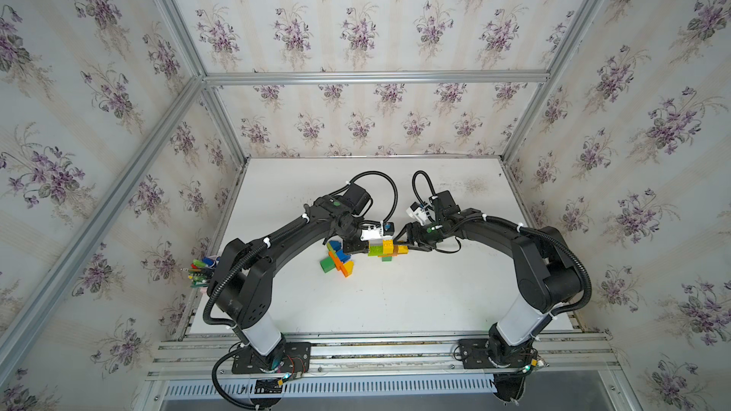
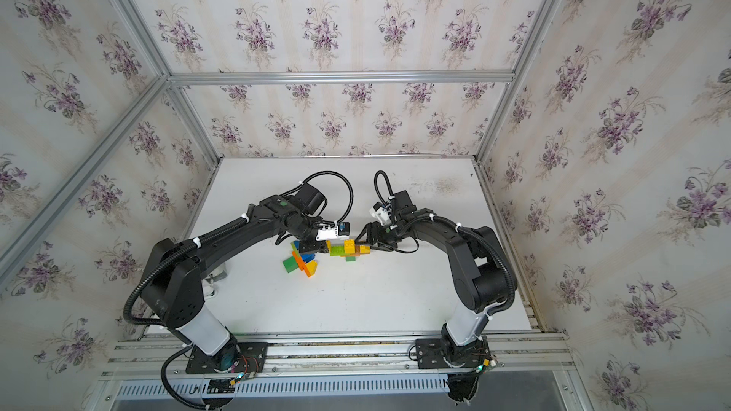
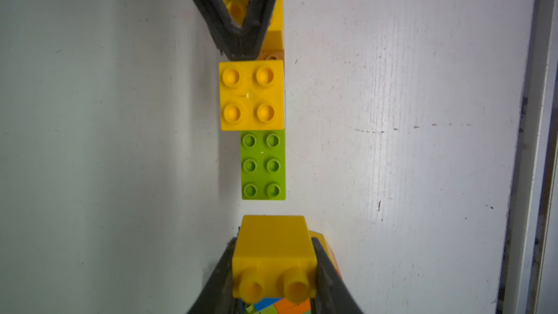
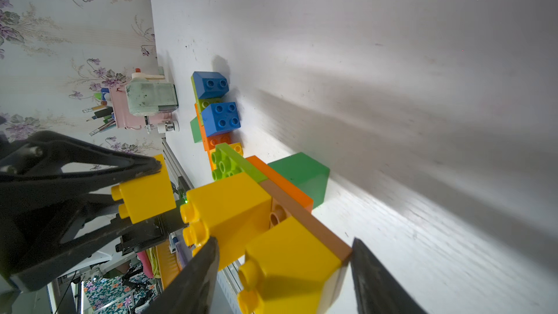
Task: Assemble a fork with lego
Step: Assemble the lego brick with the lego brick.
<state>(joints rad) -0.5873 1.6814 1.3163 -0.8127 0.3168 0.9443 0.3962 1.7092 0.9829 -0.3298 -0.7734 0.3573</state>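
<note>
Adding a brick, I'd say: the left gripper [image 3: 274, 243] clenches its jaws on a yellow square brick [image 3: 273, 267] just left of the half-built fork [image 1: 385, 249] lying on the tabletop [image 1: 395, 302]. The right gripper [image 4: 282, 241] straddles the fork's right end, jaws slack. Next, tip the brick studs-up and press it onto the green brick [image 3: 263, 164]

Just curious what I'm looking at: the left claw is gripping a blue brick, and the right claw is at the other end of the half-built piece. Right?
Not quite: the brick in the left gripper is yellow, not blue, as the left wrist view shows. The rest holds.
</note>
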